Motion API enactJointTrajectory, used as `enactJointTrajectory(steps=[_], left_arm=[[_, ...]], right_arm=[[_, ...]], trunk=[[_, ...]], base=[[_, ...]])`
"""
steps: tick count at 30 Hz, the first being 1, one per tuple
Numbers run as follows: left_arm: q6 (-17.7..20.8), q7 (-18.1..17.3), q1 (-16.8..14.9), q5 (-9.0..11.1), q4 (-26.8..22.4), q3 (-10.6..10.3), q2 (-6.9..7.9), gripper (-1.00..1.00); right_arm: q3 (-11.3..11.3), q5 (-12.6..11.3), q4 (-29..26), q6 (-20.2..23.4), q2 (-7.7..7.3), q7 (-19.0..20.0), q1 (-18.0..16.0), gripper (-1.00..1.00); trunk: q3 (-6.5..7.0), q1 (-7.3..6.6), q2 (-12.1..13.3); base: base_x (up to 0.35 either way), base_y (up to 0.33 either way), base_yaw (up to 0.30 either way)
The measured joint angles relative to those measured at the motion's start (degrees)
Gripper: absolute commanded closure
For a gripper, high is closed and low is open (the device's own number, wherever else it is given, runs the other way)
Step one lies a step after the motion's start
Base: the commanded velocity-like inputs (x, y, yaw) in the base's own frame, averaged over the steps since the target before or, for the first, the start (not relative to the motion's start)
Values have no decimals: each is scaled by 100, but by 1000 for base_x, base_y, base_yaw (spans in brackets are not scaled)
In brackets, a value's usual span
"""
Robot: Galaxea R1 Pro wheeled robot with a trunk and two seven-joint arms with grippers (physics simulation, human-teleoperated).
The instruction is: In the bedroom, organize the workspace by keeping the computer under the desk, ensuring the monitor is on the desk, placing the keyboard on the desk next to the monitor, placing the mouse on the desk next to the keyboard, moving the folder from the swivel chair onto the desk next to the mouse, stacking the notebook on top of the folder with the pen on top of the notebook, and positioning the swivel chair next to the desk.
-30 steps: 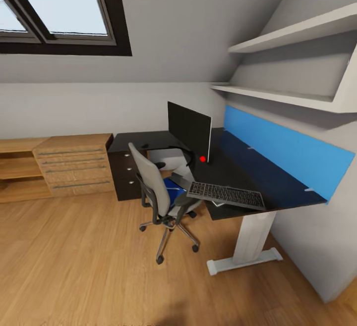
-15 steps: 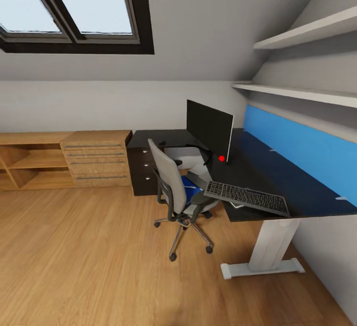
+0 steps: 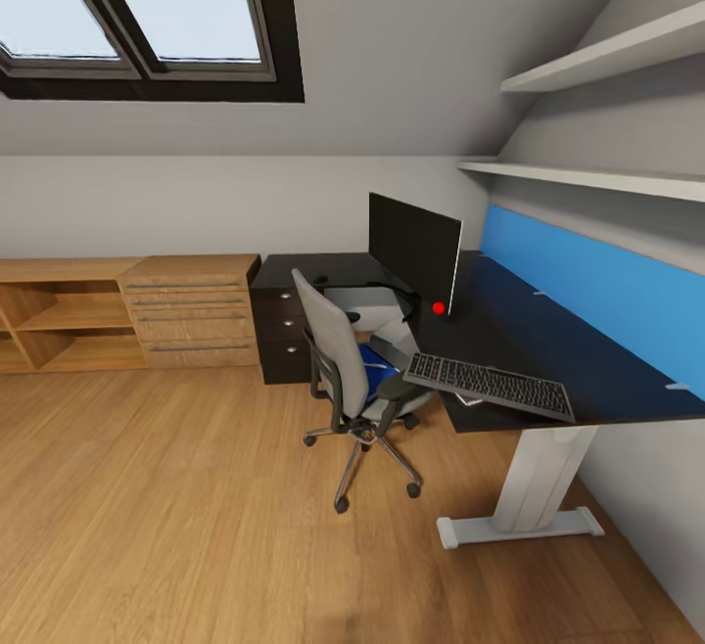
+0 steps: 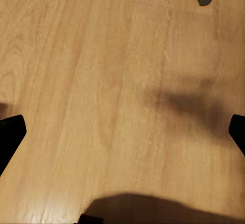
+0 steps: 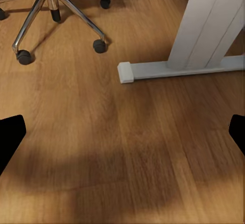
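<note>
The floor (image 3: 176, 527) is laid in warm wood planks with a faint sheen. Beside the desk (image 3: 548, 350), whose top is finished in matt black over smooth white legs, a drawer chest (image 3: 191, 311) of light grained wood is seen. The swivel chair (image 3: 343, 370) is covered in grey cloth; its base (image 5: 51, 4) is made of polished metal.

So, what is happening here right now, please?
Nothing is being handled at this moment; the robot stands on the wooden floor facing the long black desk. The wide black monitor stands on the desk, and the slim black-keyed keyboard lies at its front edge. The grey swivel chair is pulled up to the desk, with the bright blue folder on its seat. Both wrist views look down at the floor, with the jaws wide apart and holding nothing.
</note>
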Motion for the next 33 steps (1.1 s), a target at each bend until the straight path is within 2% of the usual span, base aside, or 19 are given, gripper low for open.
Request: enactJointTrajectory(steps=[2,6,11,21,33], left_arm=[[2,-6,0,-8,0,-2,7,-100],[-21,-34,0,-24,18,5,32,-100],[-41,-52,0,-32,34,51,237,-100],[-41,-5,1,-4,103,73,257,-100],[51,8,0,-1,142,45,244,-100]], right_arm=[[-2,2,0,0,-4,-1,0,-100],[-4,-1,6,0,-4,-1,-1,-100],[-4,-4,4,3,-14,-2,-7,-100],[1,1,32,0,-25,3,-10,-100],[6,3,36,0,-22,6,-9,-100]], trunk=[[-36,44,-80],[-37,45,-82],[-37,45,-82],[-49,45,-82],[-270,307,-562]], base=[[0,0,0],[0,0,186],[0,0,259],[0,0,265],[0,0,25]])
